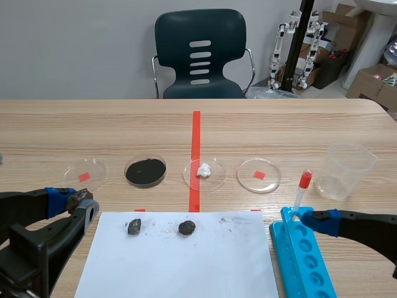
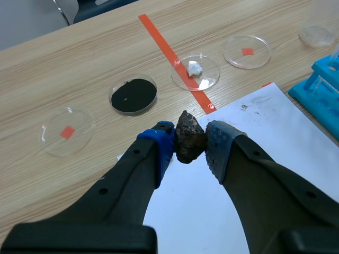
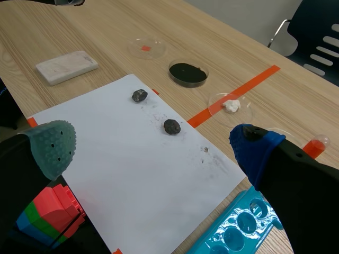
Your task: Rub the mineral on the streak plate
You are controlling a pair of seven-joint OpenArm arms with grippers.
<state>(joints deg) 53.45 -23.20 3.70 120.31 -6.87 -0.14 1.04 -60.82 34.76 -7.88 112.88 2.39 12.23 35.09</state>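
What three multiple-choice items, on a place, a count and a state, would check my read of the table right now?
1. Where is the white lump?
A. In the petri dish that overlaps the tape line.
B. On the white paper.
C. In the left gripper.

2. How many dark mineral pieces lie on the white paper?
A. One.
B. Two.
C. Four.

3. How does the left gripper stand?
A. Open over the paper.
B. Shut on nothing.
C. Shut on a brown mineral piece.

Key:
1 A: the lump sits inside the clear dish.
2 B: two pieces lie apart near the paper's far edge.
3 C: the pads press the piece from both sides.
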